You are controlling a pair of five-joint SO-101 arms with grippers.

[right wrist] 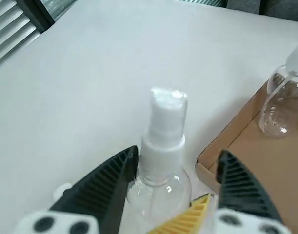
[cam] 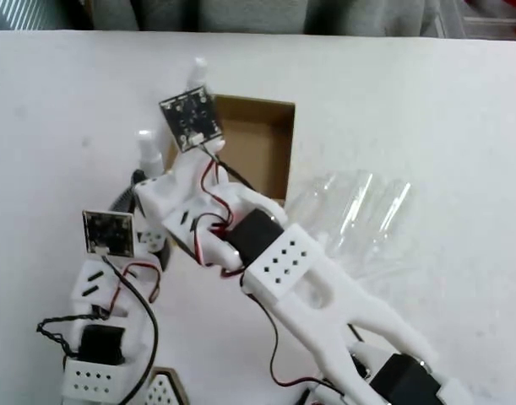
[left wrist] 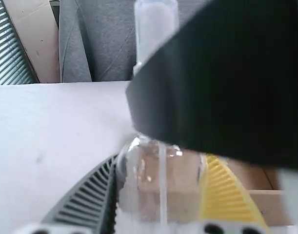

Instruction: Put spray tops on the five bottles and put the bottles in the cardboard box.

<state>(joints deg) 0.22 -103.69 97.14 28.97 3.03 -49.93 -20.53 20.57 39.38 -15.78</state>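
Two bottles | first bottle [right wrist: 158,187]: left tool [left wrist: 161,175] | second bottle [right wrist: 280,102]: cardboard box [right wrist: 246,161]

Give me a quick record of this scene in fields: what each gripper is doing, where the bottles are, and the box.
left gripper: shut on the bottle, gripping its clear body
right gripper: open, straddling that bottle's neck
spray top: on the held bottle
cardboard box: open, right beside the held bottle
second bottle: upright inside the box
loose bottles: clear, lying on the table beside the box
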